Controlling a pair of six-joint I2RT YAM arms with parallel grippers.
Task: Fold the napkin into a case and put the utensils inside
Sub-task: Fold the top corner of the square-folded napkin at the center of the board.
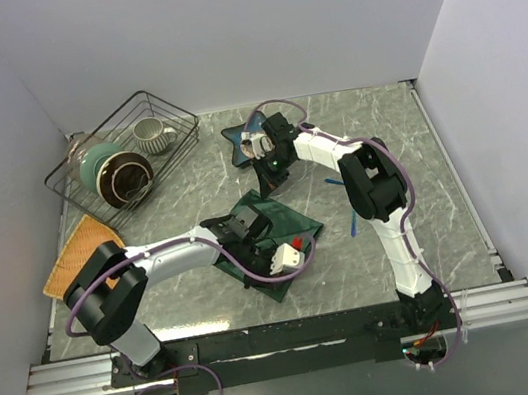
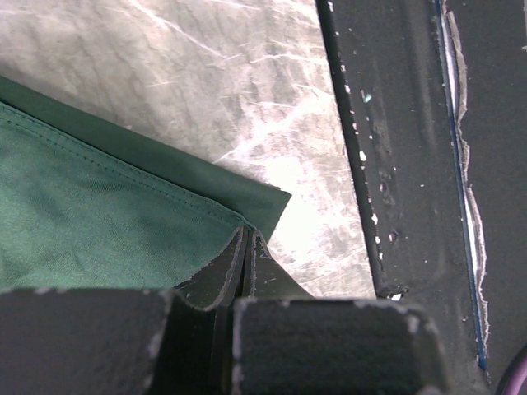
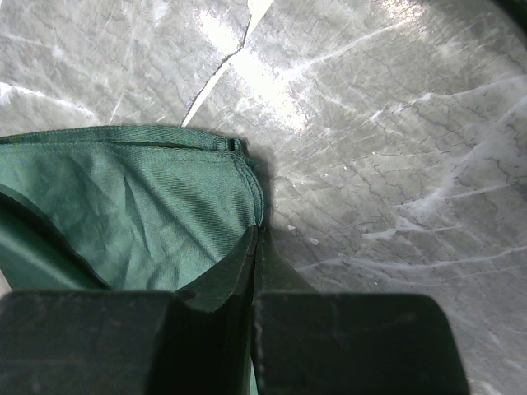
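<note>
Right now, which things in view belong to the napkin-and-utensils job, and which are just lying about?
Job: napkin, pinched by left gripper and right gripper; blue utensil, partly hidden.
Lying about: wire basket with mug and bowls; star-shaped blue dish; orange mat.

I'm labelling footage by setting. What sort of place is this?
Probably a lab robot test cell, dressed as a dining table: plain white walls box in a marble-look tabletop, the left arm and right arm are mounted at its near-edge metal rail, and a wire basket holds crockery.

Bright even light, glare on table [image 3: 247,74]
</note>
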